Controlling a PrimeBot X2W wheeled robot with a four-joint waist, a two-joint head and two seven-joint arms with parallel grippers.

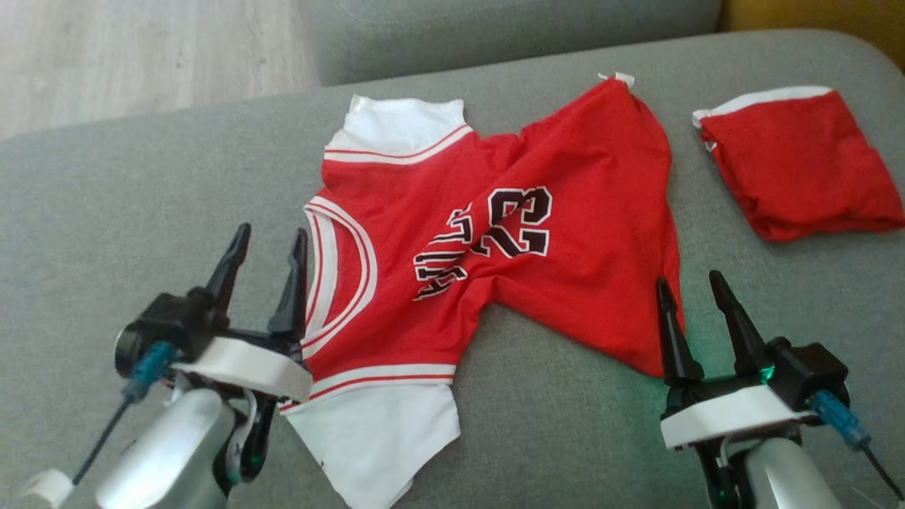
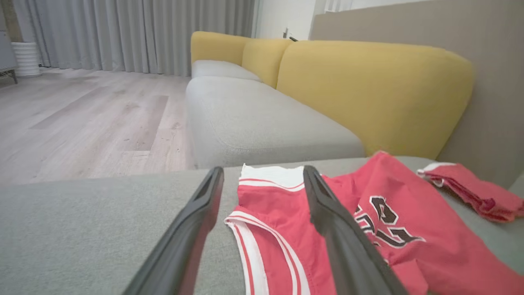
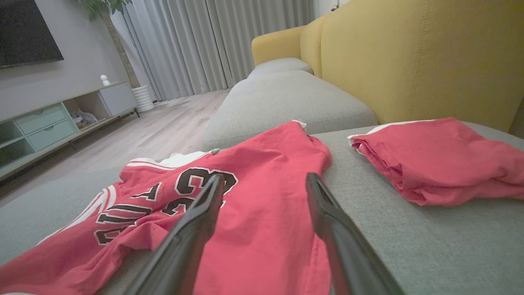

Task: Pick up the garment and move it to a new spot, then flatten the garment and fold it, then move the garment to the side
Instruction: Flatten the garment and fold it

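Note:
The garment [image 1: 495, 233] is a red jersey with white sleeves, white trim and a black number 23, lying rumpled on the grey sofa cushion [image 1: 106, 198]. My left gripper [image 1: 272, 244] is open at the jersey's neckline edge, holding nothing. In the left wrist view the jersey [image 2: 286, 229] lies under and between my open fingers [image 2: 196, 229]. My right gripper [image 1: 693, 286] is open over the jersey's lower right corner. The right wrist view has the garment [image 3: 262, 221] spread beneath that gripper [image 3: 264, 182].
A folded red piece of clothing [image 1: 799, 166] lies on the cushion to the right, apart from the jersey. A second grey seat [image 2: 262, 119] and yellow backrests [image 2: 376, 90] stand beyond. Wooden floor [image 1: 141, 49] lies past the cushion's far edge.

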